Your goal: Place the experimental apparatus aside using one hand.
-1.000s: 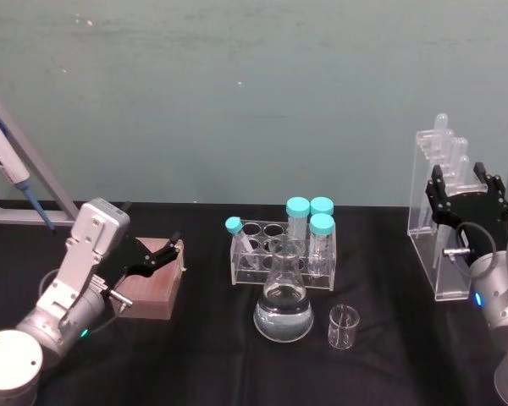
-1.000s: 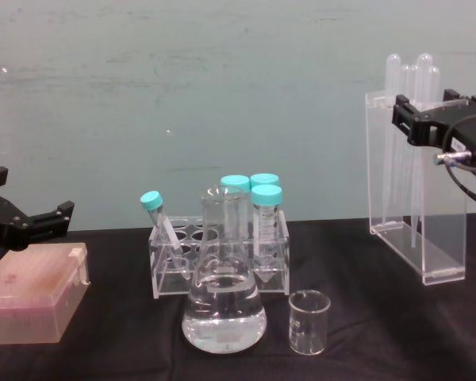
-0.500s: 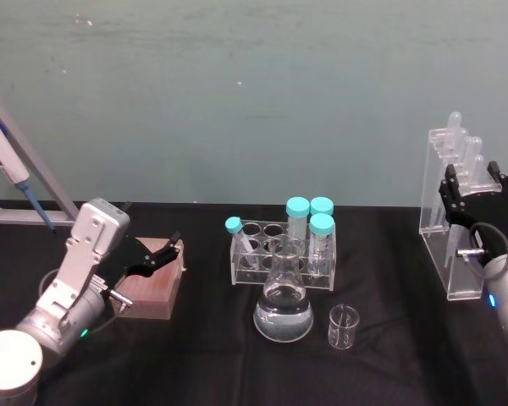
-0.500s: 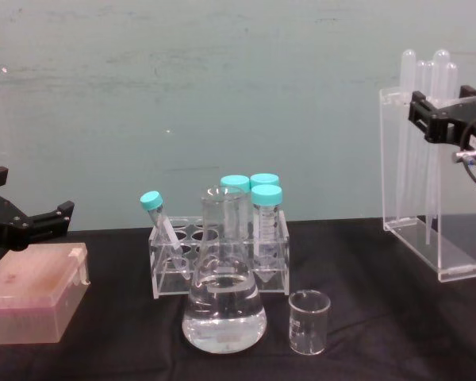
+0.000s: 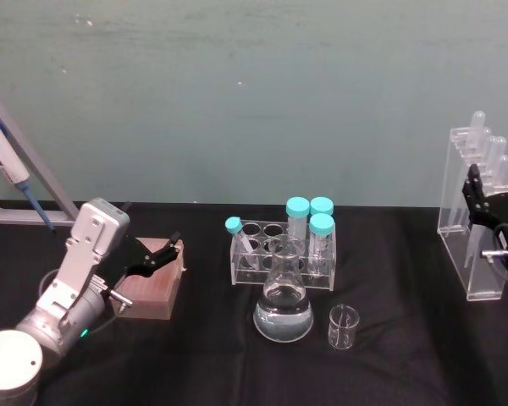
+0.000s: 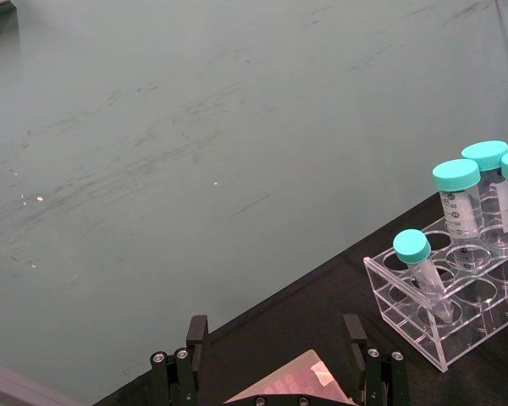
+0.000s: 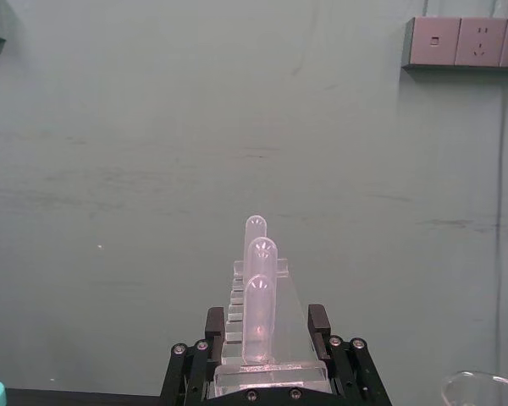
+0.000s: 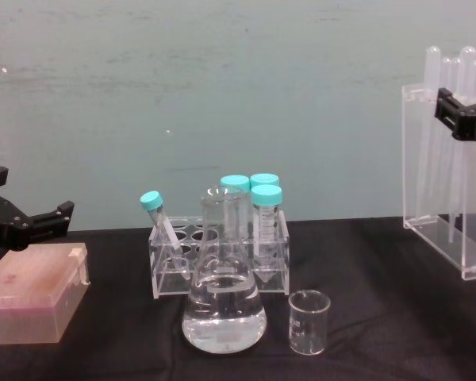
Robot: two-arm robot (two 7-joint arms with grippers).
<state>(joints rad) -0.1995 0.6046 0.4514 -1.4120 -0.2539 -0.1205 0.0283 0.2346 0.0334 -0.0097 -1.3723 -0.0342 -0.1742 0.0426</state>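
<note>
Out at the 3 o'clock edge of the surface [image 5: 389,279], the right pincer [image 7: 267,326] has its two black fingers closed against the sides of the tall acrylic stand [image 5: 474,228]. It grips high up, near the top rim, and the long pipettes [image 8: 434,67] stand upright above it. I cannot tell whether the stand's foot rests on the black cloth or hangs just over it. The wrist looks level, aimed toward the wall at 12 o'clock, and the arm enters from the right border.

I judge the first piece to be nearly aside, with the rest of the move further right, the setting down and letting go left. The conical flask [image 5: 283,309] of clear liquid and the small beaker [image 5: 342,327] just beside it, at its 4 o'clock, are not yet moved. Both sit mid-surface, in front of the tube rack [image 5: 284,249].

Round at 8 o'clock the left pincer [image 6: 271,334] is parked over a pinkish box [image 5: 152,288], its fingers spread and holding nothing.
</note>
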